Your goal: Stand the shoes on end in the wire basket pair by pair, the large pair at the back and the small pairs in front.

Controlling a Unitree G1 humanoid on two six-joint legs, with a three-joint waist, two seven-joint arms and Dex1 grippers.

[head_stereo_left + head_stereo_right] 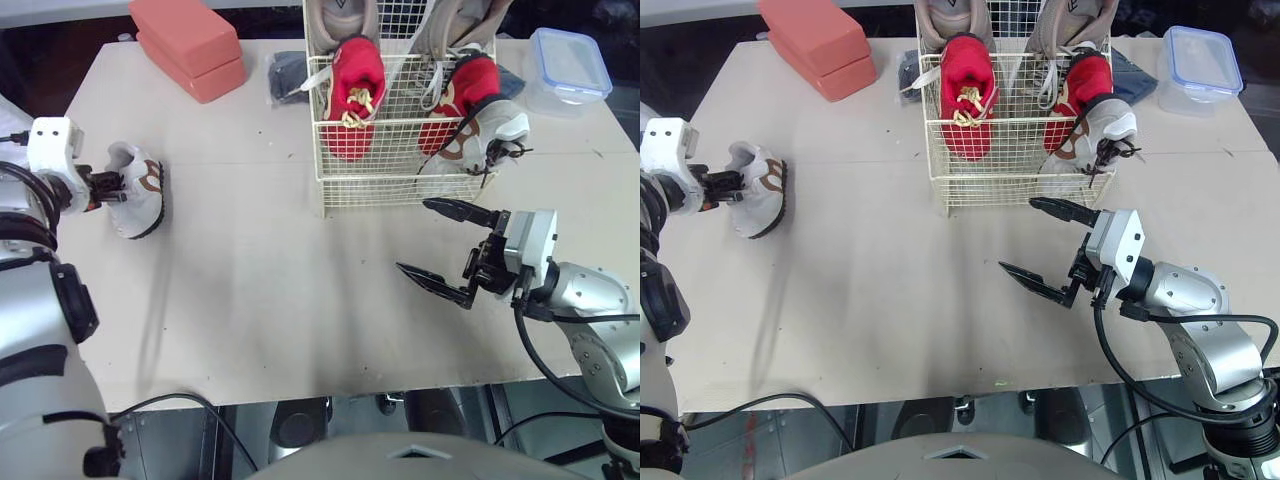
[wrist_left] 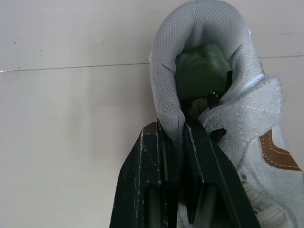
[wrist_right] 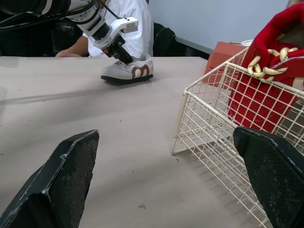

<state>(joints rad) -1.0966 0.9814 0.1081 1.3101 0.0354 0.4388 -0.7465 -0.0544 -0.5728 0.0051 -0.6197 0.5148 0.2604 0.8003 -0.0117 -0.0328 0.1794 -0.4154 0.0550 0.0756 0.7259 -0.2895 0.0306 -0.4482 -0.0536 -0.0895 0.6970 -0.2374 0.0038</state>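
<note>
Left wrist view: left tool (image 2: 173,126) pinches the white shoe (image 2: 237,109) by its heel collar, probably for carrying. The shoe rests mid-left on the tabletop (image 1: 250,280), the basket (image 1: 400,190) upper centre. The right tool (image 1: 412,235) gapes empty.

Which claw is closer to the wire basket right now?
Right. The right claw hangs open just in front of the wire basket; the left claw is far off at the table's left side, shut on the white shoe.

Two red shoes (image 1: 352,95), two white shoes (image 1: 138,188), two grey shoes (image 1: 340,20), one wire basket (image 1: 400,190), two pink blocks (image 1: 190,45)
</note>
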